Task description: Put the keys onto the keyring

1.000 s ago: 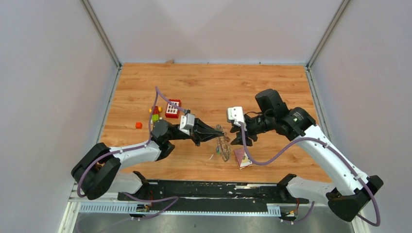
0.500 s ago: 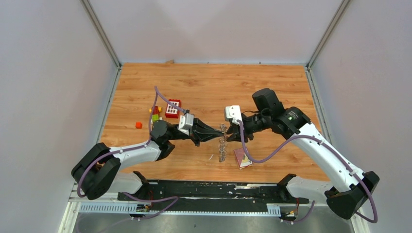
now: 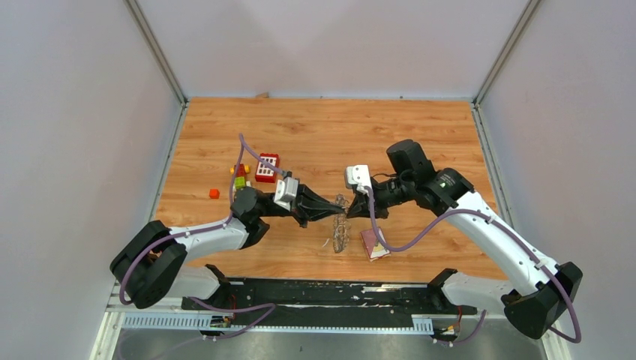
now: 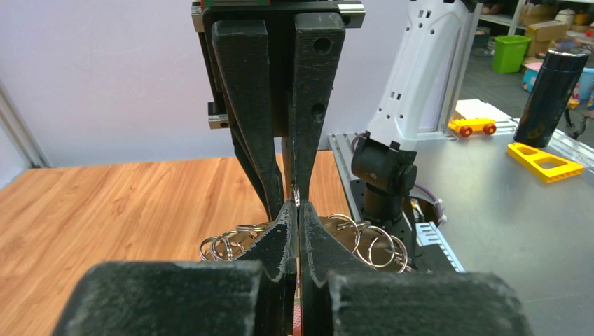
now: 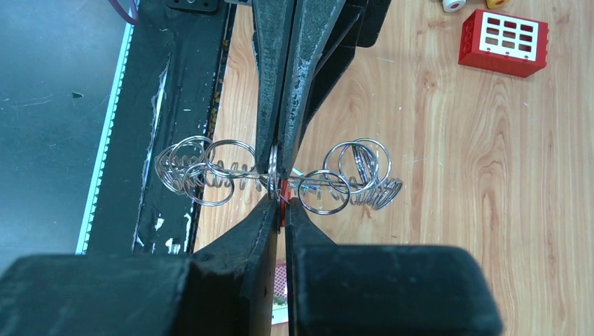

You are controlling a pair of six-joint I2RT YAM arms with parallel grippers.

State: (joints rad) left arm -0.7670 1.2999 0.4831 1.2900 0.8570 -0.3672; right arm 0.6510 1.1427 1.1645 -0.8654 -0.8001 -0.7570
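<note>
Wrist views resolve the keyring (image 5: 183,175) into wire loops; overhead blurs it.

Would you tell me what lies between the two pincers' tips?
A cluster of small silvery wire rings, clamped where the left pincer and right pincer meet tip to tip; it fans out to both sides, clearest in the right wrist view.

Left gripper (image 3: 337,214) and right gripper (image 3: 352,211) meet tip to tip, jaws clamped shut
</note>
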